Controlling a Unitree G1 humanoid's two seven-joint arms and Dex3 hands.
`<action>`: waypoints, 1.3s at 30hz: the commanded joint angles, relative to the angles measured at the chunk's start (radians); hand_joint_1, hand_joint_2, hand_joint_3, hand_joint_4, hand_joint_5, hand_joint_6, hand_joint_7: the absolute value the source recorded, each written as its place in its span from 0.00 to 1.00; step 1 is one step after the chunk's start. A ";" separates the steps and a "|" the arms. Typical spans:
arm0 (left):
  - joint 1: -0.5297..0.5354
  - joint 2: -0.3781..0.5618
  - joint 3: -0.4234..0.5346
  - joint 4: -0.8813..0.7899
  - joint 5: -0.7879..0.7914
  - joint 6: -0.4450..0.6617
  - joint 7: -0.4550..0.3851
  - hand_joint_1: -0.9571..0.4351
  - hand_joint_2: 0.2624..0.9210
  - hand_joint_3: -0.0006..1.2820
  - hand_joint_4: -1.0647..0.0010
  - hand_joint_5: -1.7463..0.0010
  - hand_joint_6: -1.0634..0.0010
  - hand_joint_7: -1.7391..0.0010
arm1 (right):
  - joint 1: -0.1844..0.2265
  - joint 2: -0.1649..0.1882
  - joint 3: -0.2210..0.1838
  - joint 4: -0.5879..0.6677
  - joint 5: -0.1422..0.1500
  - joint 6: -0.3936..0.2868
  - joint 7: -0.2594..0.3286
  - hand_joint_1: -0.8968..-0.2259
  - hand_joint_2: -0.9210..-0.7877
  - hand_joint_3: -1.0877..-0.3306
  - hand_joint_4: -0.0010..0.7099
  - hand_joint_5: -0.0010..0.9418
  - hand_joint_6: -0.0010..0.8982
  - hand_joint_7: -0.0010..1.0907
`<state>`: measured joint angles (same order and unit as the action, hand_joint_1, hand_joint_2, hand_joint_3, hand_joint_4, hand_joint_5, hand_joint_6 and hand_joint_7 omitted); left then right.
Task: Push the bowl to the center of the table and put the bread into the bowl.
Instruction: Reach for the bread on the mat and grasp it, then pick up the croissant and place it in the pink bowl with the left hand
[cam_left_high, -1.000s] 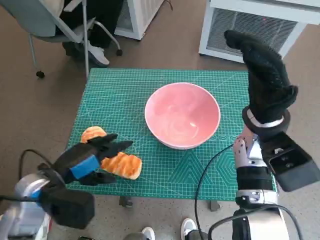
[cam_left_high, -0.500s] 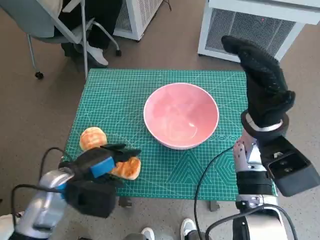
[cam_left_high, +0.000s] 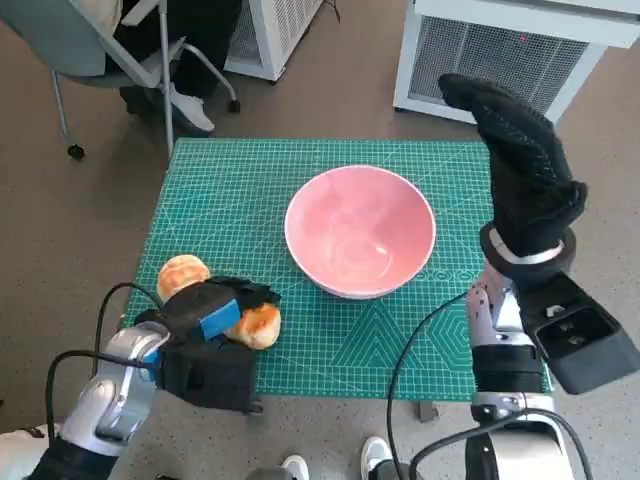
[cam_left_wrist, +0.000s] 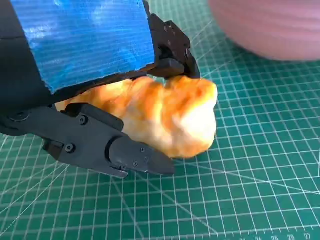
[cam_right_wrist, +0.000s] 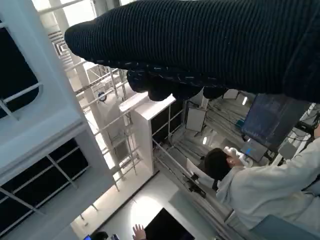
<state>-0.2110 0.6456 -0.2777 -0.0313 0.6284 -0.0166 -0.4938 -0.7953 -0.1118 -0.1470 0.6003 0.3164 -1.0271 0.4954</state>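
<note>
The pink bowl (cam_left_high: 360, 230) stands near the middle of the green mat (cam_left_high: 250, 180); its lower side also shows in the left wrist view. An orange-brown bread (cam_left_high: 262, 325) lies on the mat at the near left. My left hand (cam_left_high: 212, 310) holds it: upper fingers (cam_left_wrist: 170, 50) press on the bread (cam_left_wrist: 170, 112) and the thumb (cam_left_wrist: 120, 152) lies against its other side. A second round bun (cam_left_high: 183, 272) sits just beyond that hand. My right hand (cam_left_high: 520, 170), gloved, is raised above the mat's right edge, fingers stretched out and holding nothing.
A chair (cam_left_high: 100, 50) and a person's shoes (cam_left_high: 185, 105) are beyond the far left corner. White units (cam_left_high: 500, 50) stand behind the table. A black cable (cam_left_high: 415, 345) crosses the near right of the mat. The right wrist view shows the glove (cam_right_wrist: 200, 45) and a person (cam_right_wrist: 260, 185).
My left hand has come down onto the orange-brown bread and closed around it, the forearm dropping lower. The right hand and the bowl have barely moved.
</note>
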 joint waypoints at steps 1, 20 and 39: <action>0.037 0.038 0.028 -0.015 -0.020 -0.040 0.011 0.68 0.72 0.46 0.56 0.18 0.60 0.17 | 0.025 0.002 0.005 0.003 0.004 0.009 0.000 0.47 0.00 0.30 0.30 0.05 0.00 0.61; -0.169 -0.019 0.284 -0.387 -0.226 -0.036 0.067 0.69 1.00 0.13 0.47 0.28 0.51 0.24 | 0.030 -0.004 0.005 -0.009 0.009 0.018 0.002 0.48 0.00 0.29 0.27 0.09 0.00 0.60; -0.670 -0.199 0.004 0.037 -0.128 -0.248 0.119 0.69 1.00 0.06 0.37 0.37 0.41 0.28 | 0.031 -0.004 0.003 -0.015 0.014 0.033 0.001 0.47 0.00 0.29 0.07 0.39 0.00 0.60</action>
<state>-0.8303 0.4766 -0.2306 -0.0780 0.4927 -0.2275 -0.3707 -0.7827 -0.1121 -0.1445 0.5888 0.3201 -1.0068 0.4954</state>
